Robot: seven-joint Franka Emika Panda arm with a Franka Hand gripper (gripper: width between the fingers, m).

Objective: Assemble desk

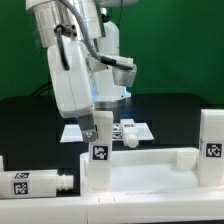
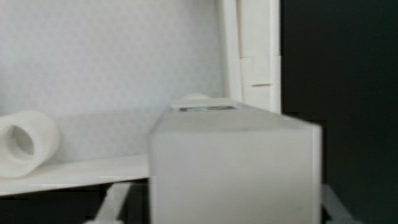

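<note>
The desk's white tabletop panel (image 1: 155,165) lies flat at the front of the table. A chunky white leg (image 1: 100,165) with a black-and-white tag stands upright at the panel's corner on the exterior view's left. My gripper (image 1: 100,128) comes down on the top of this leg and is shut on it. In the wrist view the leg (image 2: 231,165) fills the space in my gripper (image 2: 222,208), with the panel (image 2: 125,80) behind it. A second leg (image 1: 213,148) stands at the panel's end on the exterior view's right.
Another tagged leg (image 1: 35,183) lies on its side at the exterior view's front left, its round peg pointing toward the panel. A short white piece (image 1: 130,136) stands on the panel. The marker board (image 1: 138,130) lies behind it. A round white part (image 2: 25,142) shows beside the held leg.
</note>
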